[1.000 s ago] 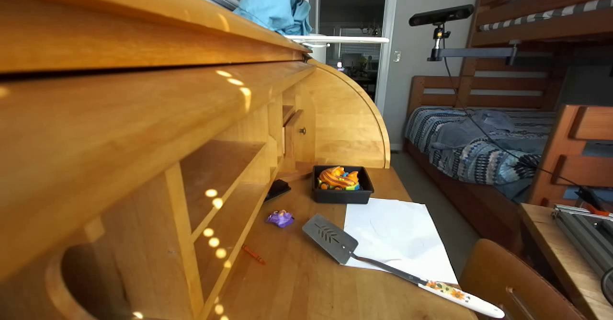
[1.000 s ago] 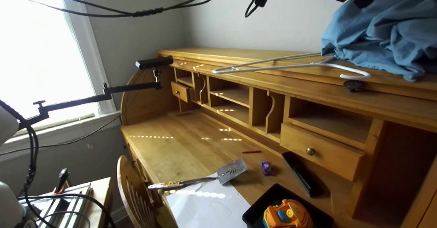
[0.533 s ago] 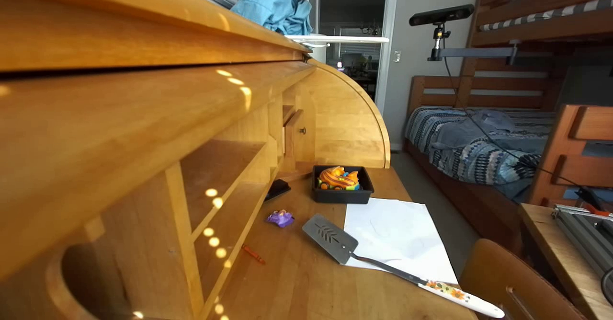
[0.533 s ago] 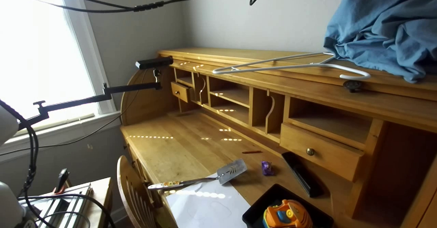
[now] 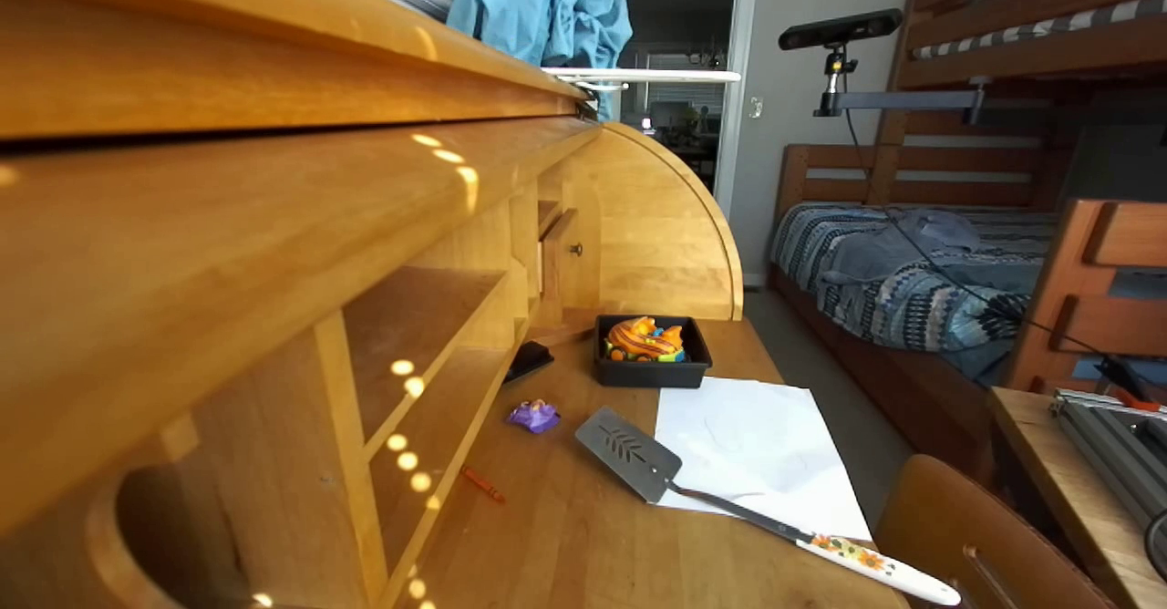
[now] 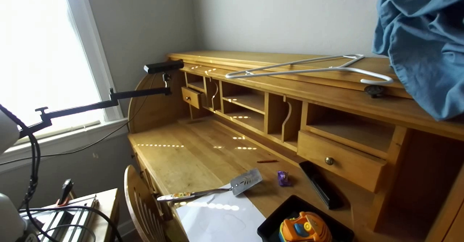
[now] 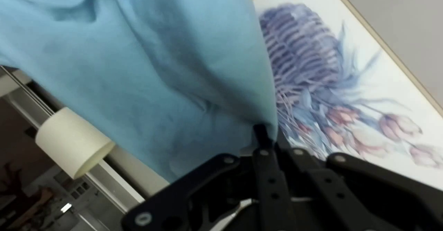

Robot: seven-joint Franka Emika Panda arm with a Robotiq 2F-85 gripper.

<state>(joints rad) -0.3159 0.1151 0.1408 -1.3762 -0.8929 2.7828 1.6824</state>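
Black fingers (image 7: 263, 137), black linkage bars (image 7: 185, 189) with pale round screws (image 7: 143, 219); white rounded arm shells (image 6: 6, 131), twisted black cables (image 6: 34, 178).

Pincer (image 7: 271, 138) at bottom of wrist view, clamped on lower right edge of blue cloth (image 7: 152, 75). Cloth creased, fills upper left. Right of it, partly covered: framed print (image 7: 349, 89) showing purple basket (image 7: 303, 44) and pink flowers (image 7: 398, 127). Lower left: cream lampshade (image 7: 74, 142) past cloth's edge, slanted in view.
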